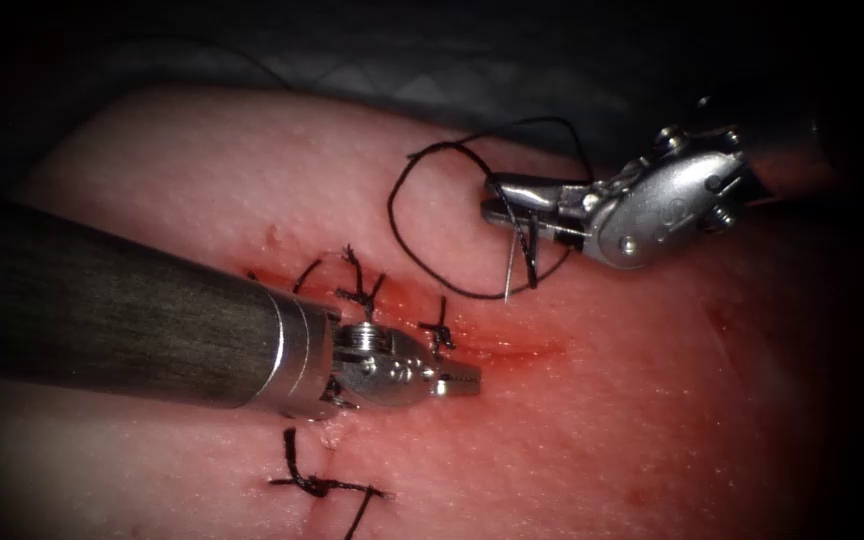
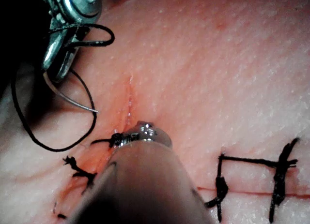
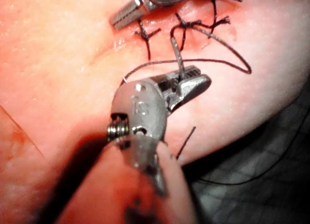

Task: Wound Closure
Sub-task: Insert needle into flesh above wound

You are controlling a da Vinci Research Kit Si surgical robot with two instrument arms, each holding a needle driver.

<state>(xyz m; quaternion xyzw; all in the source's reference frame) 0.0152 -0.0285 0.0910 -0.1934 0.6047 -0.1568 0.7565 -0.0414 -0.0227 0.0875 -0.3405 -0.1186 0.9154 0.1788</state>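
Needle held clear above the tissue (image 1: pixel 652 400).
Your right tool (image 1: pixel 497 205) clenches the curved needle (image 1: pixel 508 275) near its rear; left tool (image 1: pixel 457 379), jaws closed and empty, rests on the cut (image 1: pixel 512 350). Keep the thread (image 1: pixel 397 215) slack.

Black thread (image 1: pixel 402 240) on pink tissue (image 1: pixel 652 420) smeared with red fluid (image 1: pixel 512 350).

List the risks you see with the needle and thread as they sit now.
1. The right tool holds the needle clear of the tissue, and the thread loops around the jaws; it may snag or tangle there.
2. The needle tip hangs near the tissue above the cut and could scratch it.
3. The left tool, holding nothing, lies beside the stitches and might catch one.
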